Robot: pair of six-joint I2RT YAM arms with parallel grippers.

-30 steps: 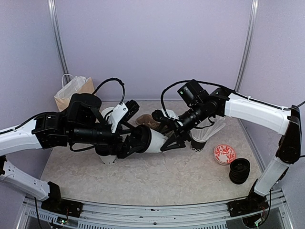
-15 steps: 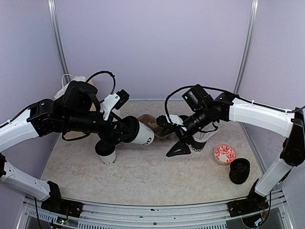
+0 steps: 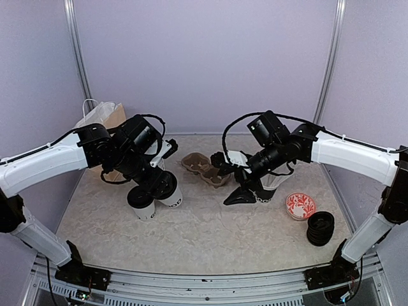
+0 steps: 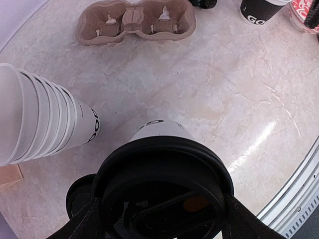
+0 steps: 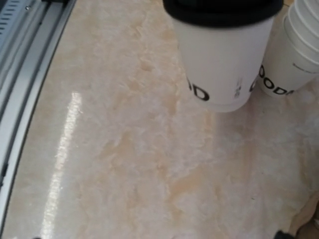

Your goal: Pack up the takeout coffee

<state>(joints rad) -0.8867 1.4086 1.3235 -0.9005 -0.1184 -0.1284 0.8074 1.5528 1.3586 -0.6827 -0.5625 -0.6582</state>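
My left gripper (image 3: 160, 185) is opening around a takeout coffee (image 3: 171, 194), a white cup with a black lid; its fingers (image 4: 233, 215) are still at the lid's rim (image 4: 162, 149) on both sides. The cup tilts low over the table next to a second lidded cup (image 3: 141, 203), whose lid (image 4: 79, 195) shows at the lower left. My right gripper (image 3: 238, 194) hangs open and empty at mid-table, right of the brown two-cup tray (image 3: 204, 169). Its fingers are out of the right wrist view, which shows a lidded cup (image 5: 222, 55).
A stack of lidless white cups (image 4: 40, 119) stands behind the left gripper. A black cup (image 3: 264, 192) with white sticks, a red patterned dish (image 3: 300, 205) and a pile of black lids (image 3: 320, 227) lie at the right. A paper bag (image 3: 99, 118) stands at the back left.
The right gripper let go of the cup at mid-table and drew back right. The left arm carried the cup left and down beside the second lidded cup.
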